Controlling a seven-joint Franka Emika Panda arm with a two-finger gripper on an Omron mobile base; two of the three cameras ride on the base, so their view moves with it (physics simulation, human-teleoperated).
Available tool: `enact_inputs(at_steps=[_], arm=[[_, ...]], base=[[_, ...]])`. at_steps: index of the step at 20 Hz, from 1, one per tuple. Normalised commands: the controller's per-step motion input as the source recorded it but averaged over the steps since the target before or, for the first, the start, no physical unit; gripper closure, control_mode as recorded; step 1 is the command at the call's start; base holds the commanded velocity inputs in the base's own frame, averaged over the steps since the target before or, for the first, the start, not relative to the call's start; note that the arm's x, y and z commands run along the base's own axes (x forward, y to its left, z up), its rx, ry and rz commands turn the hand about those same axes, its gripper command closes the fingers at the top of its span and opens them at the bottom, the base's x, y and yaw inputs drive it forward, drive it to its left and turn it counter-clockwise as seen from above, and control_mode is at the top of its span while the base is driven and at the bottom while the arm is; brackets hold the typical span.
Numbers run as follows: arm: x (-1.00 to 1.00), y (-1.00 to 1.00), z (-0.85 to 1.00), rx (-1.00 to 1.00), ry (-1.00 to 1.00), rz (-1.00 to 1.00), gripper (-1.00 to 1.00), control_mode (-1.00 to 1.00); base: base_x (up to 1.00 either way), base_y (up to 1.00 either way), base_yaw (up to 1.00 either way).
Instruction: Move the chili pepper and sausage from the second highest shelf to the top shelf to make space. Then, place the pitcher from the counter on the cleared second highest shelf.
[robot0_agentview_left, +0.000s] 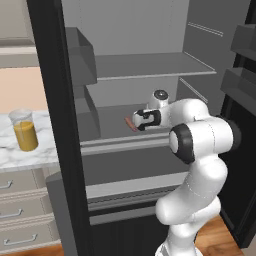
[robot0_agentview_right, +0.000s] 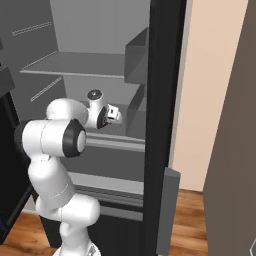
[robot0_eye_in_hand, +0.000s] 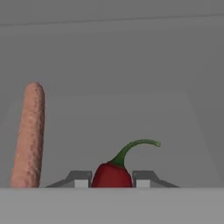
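Lying just left of the small dark red chili pepper (robot0_eye_in_hand: 112, 175) clamped by the two-finger gripper (robot0_eye_in_hand: 112, 180), the pinkish-orange sausage (robot0_eye_in_hand: 29, 135) is seen apart.

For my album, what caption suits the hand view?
End effector shut on the pepper, its green stem curling up, with the sausage lying on the shelf beside it.

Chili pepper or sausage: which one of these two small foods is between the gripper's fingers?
The chili pepper, dark red with a curved green stem, sits between the two fingertips of the gripper. The sausage, pinkish and straight, lies apart beside it, untouched.
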Motion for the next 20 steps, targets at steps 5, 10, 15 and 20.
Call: enact_inputs(at_steps=[5, 10, 15, 20], arm=[[-0.79, 0.1, 0.61, -0.03, -0.05, 0.04, 1.0, -1.0], [-0.76, 0.04, 0.64, -0.02, -0.07, 0.01, 1.0, -1.0], [-0.63, 0.03, 0.74, -0.02, -0.12, 0.01, 1.0, -1.0], [-0.43, 0.01, 0.93, 0.0, -0.16, 0.0, 1.0, -1.0]], base=[[0.0, 0.0, 0.0], [0.0, 0.0, 0.0], [0.0, 0.0, 0.0], [0.0, 0.0, 0.0]])
